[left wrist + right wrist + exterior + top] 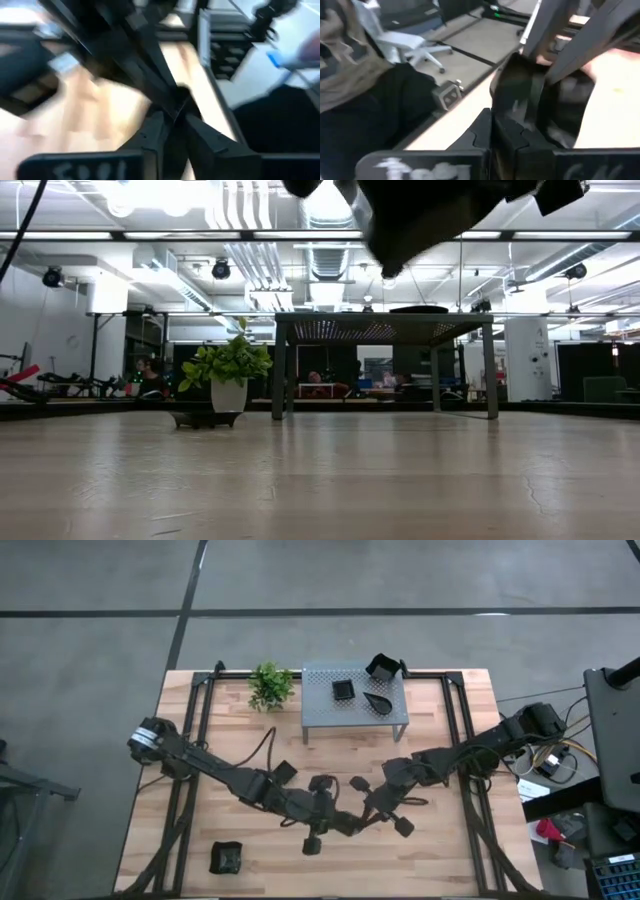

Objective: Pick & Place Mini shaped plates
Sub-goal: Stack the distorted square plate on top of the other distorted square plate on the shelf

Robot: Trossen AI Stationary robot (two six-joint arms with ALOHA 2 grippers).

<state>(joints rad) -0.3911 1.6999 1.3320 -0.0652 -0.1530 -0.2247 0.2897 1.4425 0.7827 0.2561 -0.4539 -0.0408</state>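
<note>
Looking straight down, the left gripper [335,823] and right gripper [358,816] are seen meeting over mid-table, while three plates [378,700] sit on the shelf [320,712] and another plate [227,858] lies near the front left edge. From the right wrist, its fingers [512,135] are seen clamped on a dark dish [520,95]; from the left wrist, blur hides how far those fingers [200,135] are parted.

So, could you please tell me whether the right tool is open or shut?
Shut. In its wrist view the right tool pinches the rim of a small black plate, with no gap showing between the fingers.
</note>
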